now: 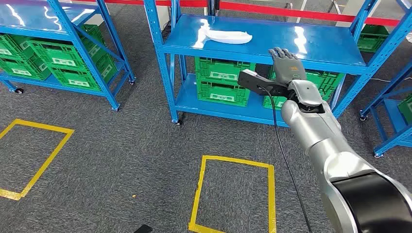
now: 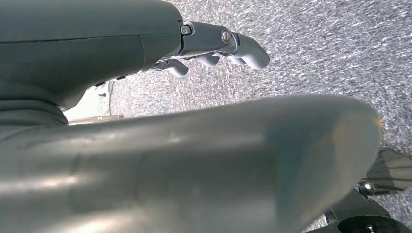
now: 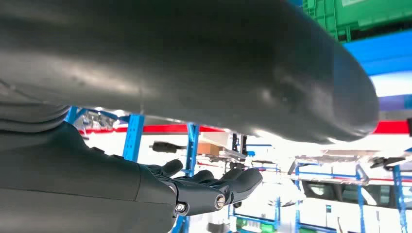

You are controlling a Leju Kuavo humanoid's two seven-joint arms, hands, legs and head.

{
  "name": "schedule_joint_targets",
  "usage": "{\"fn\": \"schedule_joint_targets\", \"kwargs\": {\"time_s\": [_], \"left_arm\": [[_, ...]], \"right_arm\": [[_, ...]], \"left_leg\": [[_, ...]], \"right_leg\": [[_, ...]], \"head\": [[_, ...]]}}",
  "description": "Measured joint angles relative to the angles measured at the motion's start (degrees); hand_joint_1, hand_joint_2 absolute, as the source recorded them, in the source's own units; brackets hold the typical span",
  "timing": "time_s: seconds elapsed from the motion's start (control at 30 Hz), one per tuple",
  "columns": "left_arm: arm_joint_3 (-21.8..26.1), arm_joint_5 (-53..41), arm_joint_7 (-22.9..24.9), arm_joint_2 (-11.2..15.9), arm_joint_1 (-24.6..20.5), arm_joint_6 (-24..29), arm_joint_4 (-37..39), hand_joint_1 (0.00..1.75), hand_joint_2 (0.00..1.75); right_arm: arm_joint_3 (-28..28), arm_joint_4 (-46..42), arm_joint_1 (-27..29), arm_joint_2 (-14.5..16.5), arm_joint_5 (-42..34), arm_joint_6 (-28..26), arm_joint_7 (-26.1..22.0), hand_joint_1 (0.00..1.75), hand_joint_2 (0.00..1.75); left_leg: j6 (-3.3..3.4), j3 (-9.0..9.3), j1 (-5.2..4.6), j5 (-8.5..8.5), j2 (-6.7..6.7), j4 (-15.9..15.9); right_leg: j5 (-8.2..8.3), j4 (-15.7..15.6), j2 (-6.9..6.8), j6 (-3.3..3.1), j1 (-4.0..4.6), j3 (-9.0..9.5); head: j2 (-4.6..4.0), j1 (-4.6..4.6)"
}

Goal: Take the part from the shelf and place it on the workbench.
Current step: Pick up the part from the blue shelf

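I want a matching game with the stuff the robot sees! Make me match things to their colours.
Things:
1. part on the top shelf
2. crates under the shelf
3. shelf
4. tape square on the floor

Colours:
A. yellow
B. blue
C. white
D. green

Pairs: 1-C, 2-D, 3-B, 4-A

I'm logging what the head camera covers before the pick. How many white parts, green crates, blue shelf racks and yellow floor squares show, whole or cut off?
White part: 1, lying on the middle rack's top shelf
Blue shelf racks: 3
Yellow tape squares: 2
Green crates: at least 7; several are stacked, hidden or cut off, so no exact count
Total: at least 13
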Motion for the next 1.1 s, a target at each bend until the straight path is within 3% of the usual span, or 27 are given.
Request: {"fn": "schedule_joint_targets", "kwargs": {"time_s": [0.43,0.6,0.7,0.77,0.87,0.9,0.93,1.0,1.03,1.1], "left_arm": [[0.04,-0.21,0.03,0.05,0.26,-0.05,0.02,0.00,0.00],[0.42,0.00,0.01,0.25,0.58,0.04,0.02,0.00,0.00],[0.46,0.02,-0.08,0.22,0.71,0.06,0.00,0.00,0.00],[0.47,0.02,-0.22,0.15,0.76,0.07,-0.02,0.00,0.00],[0.48,-0.11,-0.28,0.13,0.77,0.06,0.00,0.00,0.00],[0.48,-0.21,-0.27,0.12,0.80,0.02,0.00,0.00,0.00],[0.48,-0.33,-0.25,0.10,0.82,-0.02,0.00,0.00,0.00],[0.48,-0.55,-0.21,0.05,0.84,-0.09,-0.01,0.00,0.00],[0.48,-0.63,-0.20,0.07,0.79,-0.09,-0.01,0.00,0.00],[0.48,-0.73,-0.19,0.14,0.69,-0.09,-0.01,0.00,0.00]], "right_arm": [[2.84,0.27,0.09,0.41,-0.60,0.39,0.00,0.00,0.00],[3.67,0.50,0.14,1.48,-0.60,0.52,0.02,0.00,0.00],[3.78,0.54,0.06,1.94,-0.60,0.54,0.02,0.00,0.00],[3.80,0.54,-0.09,2.02,-0.62,0.57,0.01,0.00,0.00],[3.86,0.77,0.20,1.89,-0.82,0.66,0.02,0.00,0.00],[3.87,0.91,0.43,1.81,-0.92,0.67,0.06,0.00,0.00],[3.87,1.07,0.58,1.72,-1.03,0.66,0.13,0.00,0.00],[3.87,1.24,0.70,1.60,-1.15,0.53,0.25,0.00,0.00],[3.89,1.31,0.70,1.53,-1.22,0.44,0.30,0.00,0.00],[3.94,1.40,0.87,1.48,-1.37,0.32,0.33,0.00,0.00]], "left_leg": [[0.05,-0.04,-0.04,-0.04,0.01,0.09],[0.45,-0.24,-0.20,-0.25,0.02,0.45],[1.23,0.13,0.13,0.14,0.14,-0.48],[1.83,0.64,0.54,0.64,0.37,-1.50],[2.09,0.70,0.56,0.52,0.48,-1.60],[2.06,0.73,0.60,0.37,0.41,-1.51],[1.91,0.78,0.67,0.18,0.30,-1.35],[1.26,0.86,0.90,-0.45,0.07,-0.71],[0.81,0.77,0.90,-0.84,-0.02,-0.26],[-0.02,0.53,0.83,-1.33,-0.13,0.27]], "right_leg": [[0.03,-0.03,-0.01,0.04,-0.10,0.00],[0.14,-0.21,-0.01,0.30,-0.40,-0.04],[0.08,-0.36,-0.04,0.79,-0.34,0.04],[-1.48,2.67,-0.05,0.93,-0.18,-1.58],[-5.18,13.40,-0.06,1.12,-0.21,-7.92],[-4.99,15.22,-0.06,1.20,-0.29,-9.38],[-3.64,14.70,-0.07,1.25,-0.36,-9.72],[0.93,8.04,-0.07,1.30,-0.52,-7.60],[2.46,4.61,0.02,1.23,-0.47,-6.20],[3.40,1.20,0.22,0.71,-0.27,-4.77]], "head": [[0.00,0.00],[0.00,-0.01],[0.00,0.01],[0.00,0.05],[0.00,0.05],[0.00,0.06],[0.00,0.07],[0.00,0.06],[0.00,0.07],[0.00,-0.01]]}}
